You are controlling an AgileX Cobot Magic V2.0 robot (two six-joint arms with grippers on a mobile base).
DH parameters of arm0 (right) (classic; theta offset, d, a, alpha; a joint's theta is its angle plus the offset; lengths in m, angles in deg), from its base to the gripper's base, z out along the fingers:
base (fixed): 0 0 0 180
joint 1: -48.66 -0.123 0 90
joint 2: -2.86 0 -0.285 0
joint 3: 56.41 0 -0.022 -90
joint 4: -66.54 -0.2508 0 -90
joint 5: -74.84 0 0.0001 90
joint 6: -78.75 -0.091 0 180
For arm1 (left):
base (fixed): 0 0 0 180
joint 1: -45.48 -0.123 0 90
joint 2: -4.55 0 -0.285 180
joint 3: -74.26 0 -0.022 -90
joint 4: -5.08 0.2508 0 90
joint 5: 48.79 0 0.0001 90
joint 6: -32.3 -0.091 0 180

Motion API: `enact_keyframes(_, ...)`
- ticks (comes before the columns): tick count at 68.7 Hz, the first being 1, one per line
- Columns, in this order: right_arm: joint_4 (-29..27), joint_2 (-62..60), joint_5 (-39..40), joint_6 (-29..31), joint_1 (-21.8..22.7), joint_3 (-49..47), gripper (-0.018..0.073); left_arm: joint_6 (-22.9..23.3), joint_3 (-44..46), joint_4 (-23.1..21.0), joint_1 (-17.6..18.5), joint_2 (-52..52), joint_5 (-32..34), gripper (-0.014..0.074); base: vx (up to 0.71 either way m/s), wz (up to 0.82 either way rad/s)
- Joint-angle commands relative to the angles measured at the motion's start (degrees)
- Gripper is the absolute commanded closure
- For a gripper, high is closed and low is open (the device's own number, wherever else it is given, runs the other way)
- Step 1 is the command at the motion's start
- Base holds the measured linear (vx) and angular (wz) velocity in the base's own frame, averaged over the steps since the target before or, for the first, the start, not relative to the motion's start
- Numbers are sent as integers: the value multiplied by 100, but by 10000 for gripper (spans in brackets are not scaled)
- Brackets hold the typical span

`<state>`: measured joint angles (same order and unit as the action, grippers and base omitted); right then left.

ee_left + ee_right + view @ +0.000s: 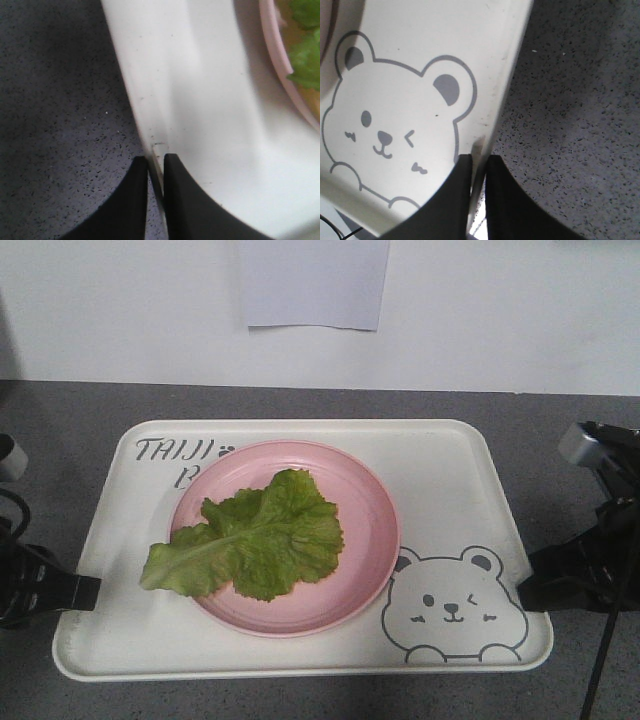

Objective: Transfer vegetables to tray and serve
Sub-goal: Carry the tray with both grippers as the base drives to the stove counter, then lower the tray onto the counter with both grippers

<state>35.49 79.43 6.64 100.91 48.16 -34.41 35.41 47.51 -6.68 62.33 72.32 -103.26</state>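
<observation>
The cream-white tray (450,480) with "TAIJI" lettering and a winking bear is held up above the grey table. On it stands the round pink plate (375,530) with the green lettuce leaf (255,537) lying across it, the leaf's stem end hanging over the plate's left rim. My left gripper (88,592) is shut on the tray's left rim (156,165). My right gripper (528,590) is shut on the tray's right rim (479,162), beside the bear drawing (395,120). The plate's edge and some leaf (305,60) show in the left wrist view.
The speckled grey tabletop (80,415) surrounds the tray. A white wall with a sheet of paper (312,285) stands behind the table. Black cables run beside both arms at the frame's left and right edges.
</observation>
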Motion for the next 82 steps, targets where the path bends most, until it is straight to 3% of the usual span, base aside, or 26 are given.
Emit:
enact_keyframes(1, -428, -151, -256, 314, -66, -148, 562, -186, 153, -210, 64, -94, 433, 602, 0, 0)
enact_keyframes(24, -369, -151, -356, 314, -66, -148, 562, -254, 153, -203, 64, -89, 462, 602, 0, 0)
enact_keyframes(34, -127, -74, -179, -57, -66, -148, 562, -408, 167, -208, 64, 56, 631, 602, 0, 0)
enact_keyframes(46, 158, 168, -68, -458, -66, -148, 562, -659, 180, -208, 64, 573, 798, 602, 0, 0)
enact_keyframes(82, 363, 1199, 503, -452, -66, -148, 561, -884, 180, -208, 64, 1967, 1611, 602, 0, 0)
